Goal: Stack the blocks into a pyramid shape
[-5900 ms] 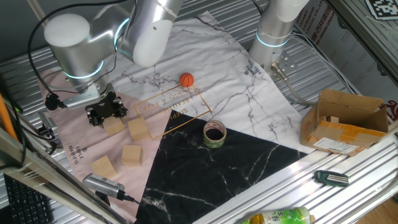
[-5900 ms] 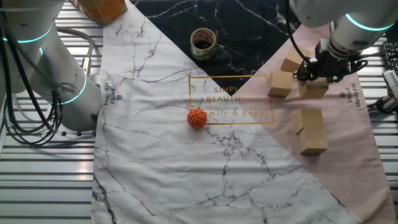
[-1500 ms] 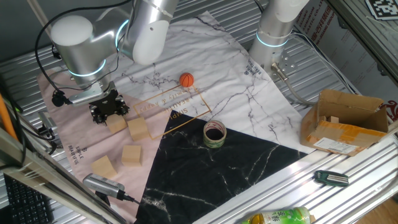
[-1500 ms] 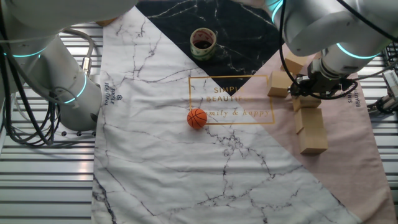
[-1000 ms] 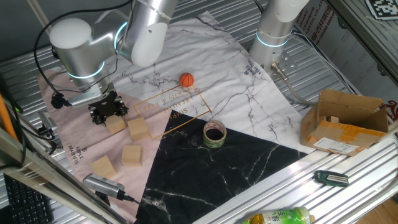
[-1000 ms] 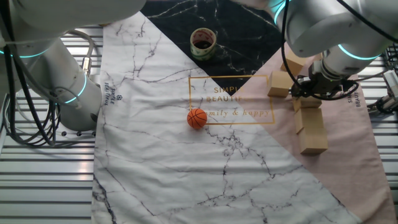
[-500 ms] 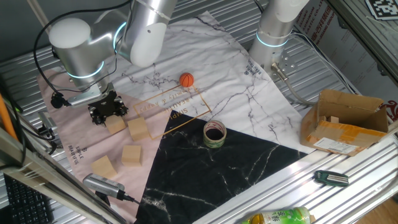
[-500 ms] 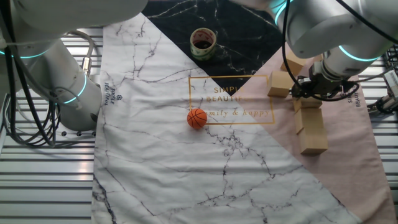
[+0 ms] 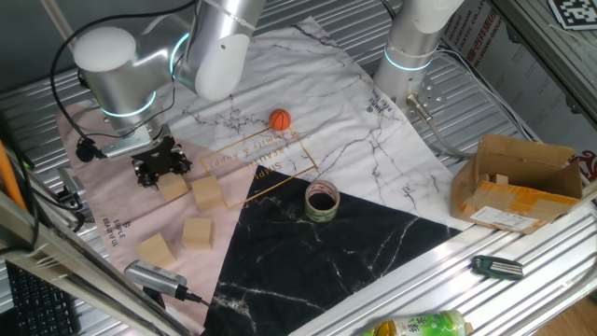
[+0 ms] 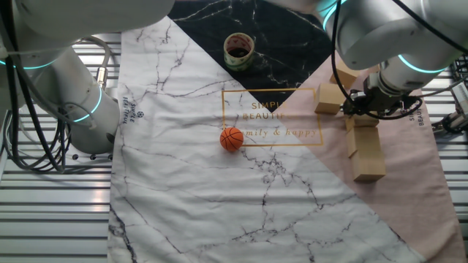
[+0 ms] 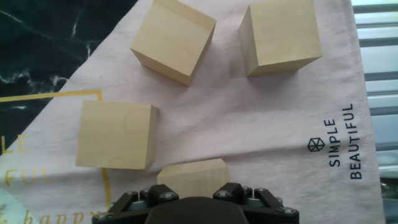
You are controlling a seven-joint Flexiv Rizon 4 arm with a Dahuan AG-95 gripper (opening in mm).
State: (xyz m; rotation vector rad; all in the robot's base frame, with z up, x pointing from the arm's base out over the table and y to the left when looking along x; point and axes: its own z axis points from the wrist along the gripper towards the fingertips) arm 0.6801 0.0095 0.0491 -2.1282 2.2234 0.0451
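Several light-tan wooden blocks lie on the pink part of the cloth. My gripper (image 9: 160,170) stands low over one block (image 9: 172,187), which shows between its jaws in the hand view (image 11: 193,173); the fingertips themselves are hidden. In the other fixed view this block (image 10: 360,120) sits at the end of a row with two more blocks (image 10: 367,153), and the gripper (image 10: 363,107) is right above it. Three loose blocks lie ahead in the hand view: one to the left (image 11: 116,135), two farther off (image 11: 174,40) (image 11: 280,36).
A small orange ball (image 9: 280,119) and a tape roll (image 9: 322,200) lie on the marble-print cloth. An open cardboard box (image 9: 518,182) stands at the right. A second robot base (image 9: 415,47) rises at the back, and a grey pen-like tool (image 9: 154,277) lies near the front blocks.
Over about six seconds the gripper carried its block toward the row of two blocks and lowered it beside them. In the last second nothing visibly moved.
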